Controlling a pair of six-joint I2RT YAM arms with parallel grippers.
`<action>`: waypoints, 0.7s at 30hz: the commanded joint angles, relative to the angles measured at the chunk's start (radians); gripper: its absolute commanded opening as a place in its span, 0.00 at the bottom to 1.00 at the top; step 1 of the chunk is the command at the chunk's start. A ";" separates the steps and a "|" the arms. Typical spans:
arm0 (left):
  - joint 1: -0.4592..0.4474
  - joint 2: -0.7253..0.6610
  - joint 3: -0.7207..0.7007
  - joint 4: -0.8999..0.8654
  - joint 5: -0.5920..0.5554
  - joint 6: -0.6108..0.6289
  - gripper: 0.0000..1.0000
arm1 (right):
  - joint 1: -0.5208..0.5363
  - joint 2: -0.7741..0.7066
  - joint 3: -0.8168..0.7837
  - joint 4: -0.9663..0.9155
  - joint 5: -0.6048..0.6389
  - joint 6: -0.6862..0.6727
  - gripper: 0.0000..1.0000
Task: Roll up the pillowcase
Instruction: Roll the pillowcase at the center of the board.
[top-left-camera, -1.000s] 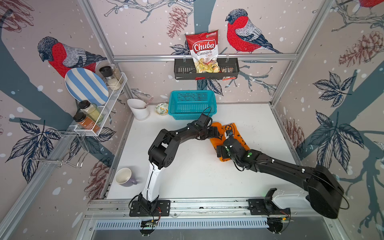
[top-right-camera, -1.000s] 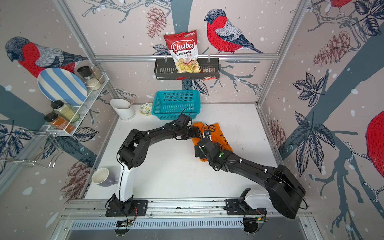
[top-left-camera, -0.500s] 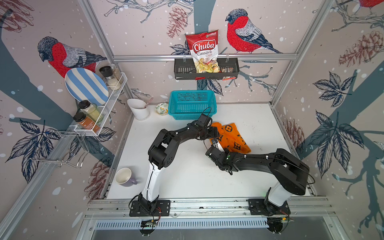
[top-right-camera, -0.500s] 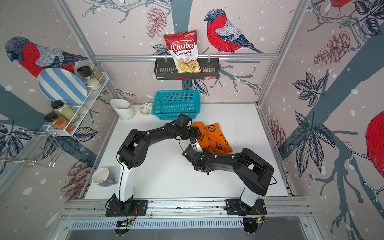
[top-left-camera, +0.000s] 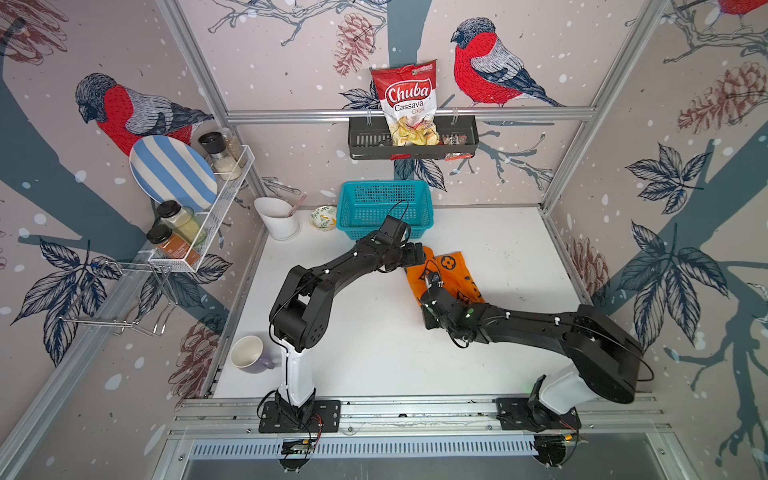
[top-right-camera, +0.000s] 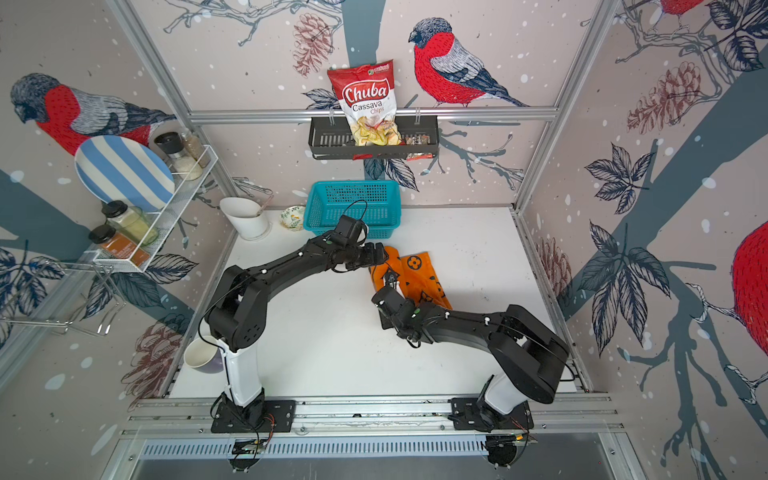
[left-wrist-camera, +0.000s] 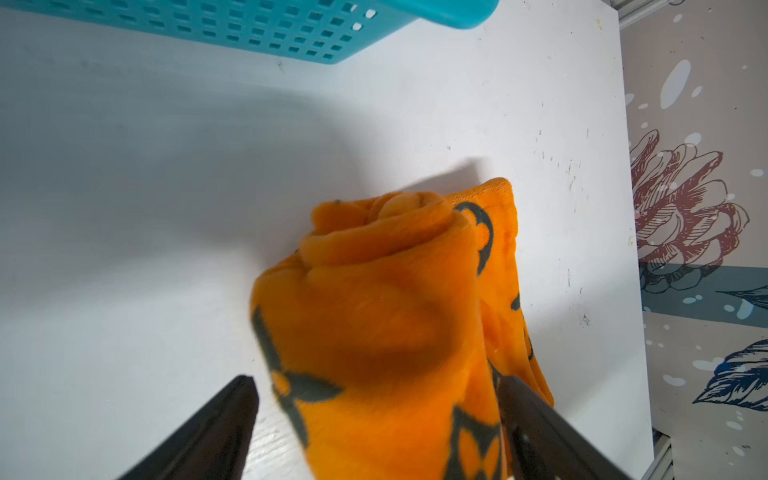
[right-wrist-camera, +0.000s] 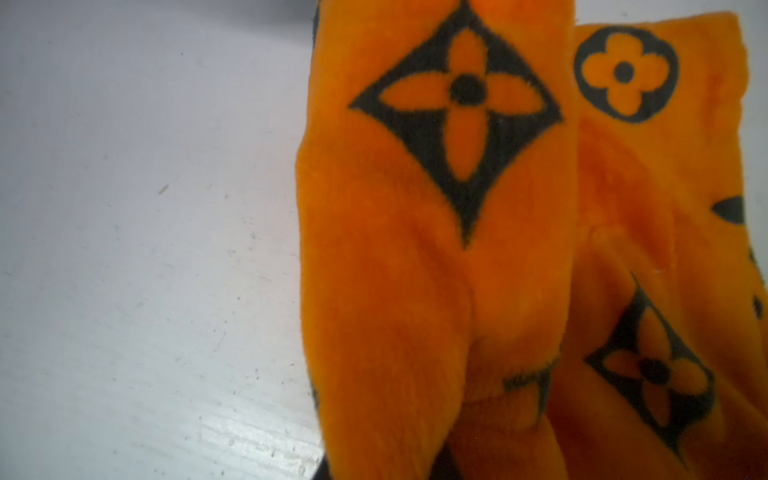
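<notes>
Part-rolled pillowcase, axis roughly 11-to-5 o'clock: left gripper jaws released astride the 11 end; right gripper at 5, closed on the cloth.

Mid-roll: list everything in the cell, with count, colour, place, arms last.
table: one, white, cell floor
basket: one, teal, table's back
pillowcase: one, orange with black motifs, partly rolled before basket
utensil pot: one, white, left of basket
small bowl: one, patterned, between pot and basket
mug: one, lilac, table's front-left edge
chip bag: one, red-white, in black wall rack
plate: one, blue-white striped, on white wire shelf
jars: four, same shelf
left end effector: one, black, open astride the roll
right end effector: one, black, closed on pillowcase
</notes>
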 joint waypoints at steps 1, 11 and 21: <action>0.005 -0.011 -0.019 -0.004 -0.004 0.020 0.93 | -0.104 -0.066 -0.086 0.115 -0.291 0.111 0.00; -0.049 0.101 0.027 0.097 0.072 -0.043 0.93 | -0.523 -0.106 -0.317 0.335 -0.768 0.254 0.00; -0.096 0.268 0.138 0.073 0.083 -0.069 0.88 | -0.608 -0.198 -0.285 0.120 -0.599 0.153 0.61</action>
